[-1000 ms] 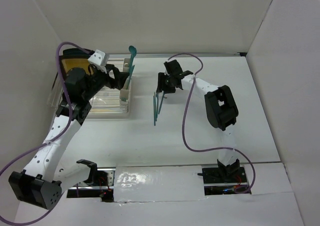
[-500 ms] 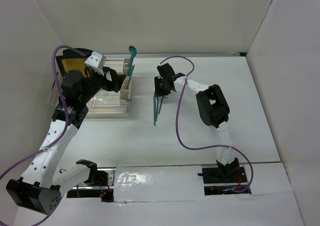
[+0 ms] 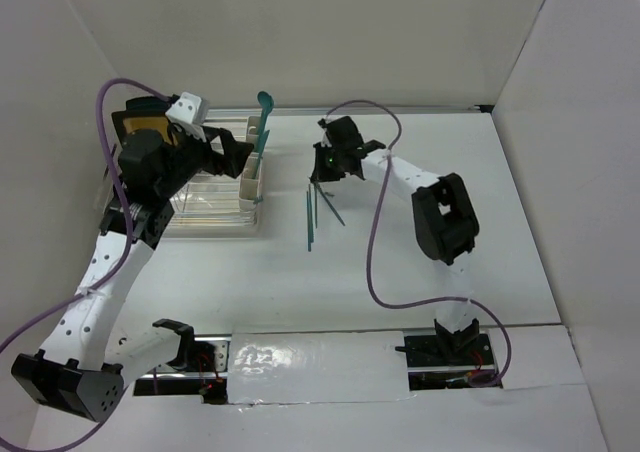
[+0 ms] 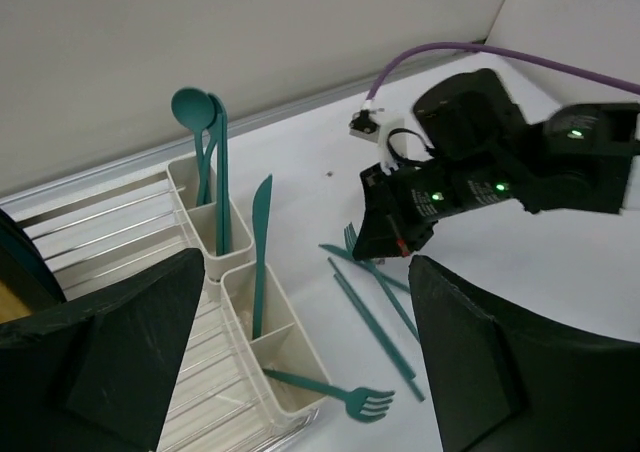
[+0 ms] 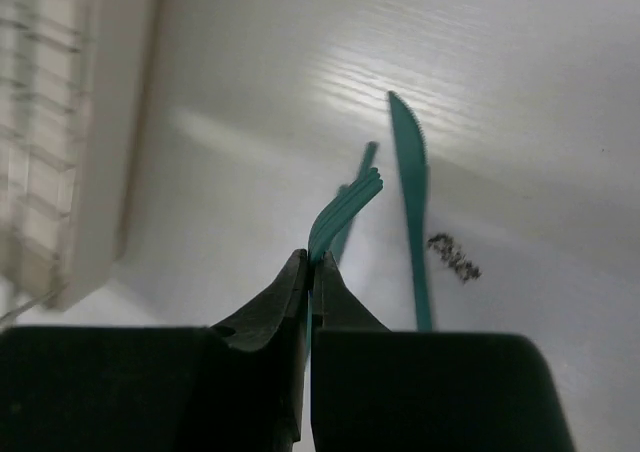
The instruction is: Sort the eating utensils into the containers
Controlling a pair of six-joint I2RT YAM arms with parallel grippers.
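Cameras do not all show the same things here. From above, the left gripper [image 3: 238,152] hangs over the clear ribbed dish rack [image 3: 205,207], next to the cream cups [image 3: 250,184]. Only the left wrist view shows its jaws wide apart with nothing between them. That view also looks into the cups. The spoons [image 4: 188,107] stand straight up in a far cup with their round bowls on top. A knife [image 4: 260,242] stands in the next cup, tip up. A fork [image 4: 335,394] lies low at the near end, its prongs poking out over the rim. The right gripper [image 5: 312,267] is over the white table [image 3: 520,222], just right of the cups. Its own wrist view shows the jaws pressed together on a held fork [image 5: 345,212], pinched close to the prongs. The prongs stick out past the fingertips, pointing away from the gripper and curling up. On the table past the fingertips lies a loose knife [image 5: 410,202], its long way pointing away from the camera, with tiny teeth along one edge. A thin handle [image 5: 362,162] peeks out beside it. All the utensils are thin, smooth, teal-green plastic. The cups are tall and boxy. A yellow plate [image 3: 140,130] with a dark rim sits at the far-left end of the rack.
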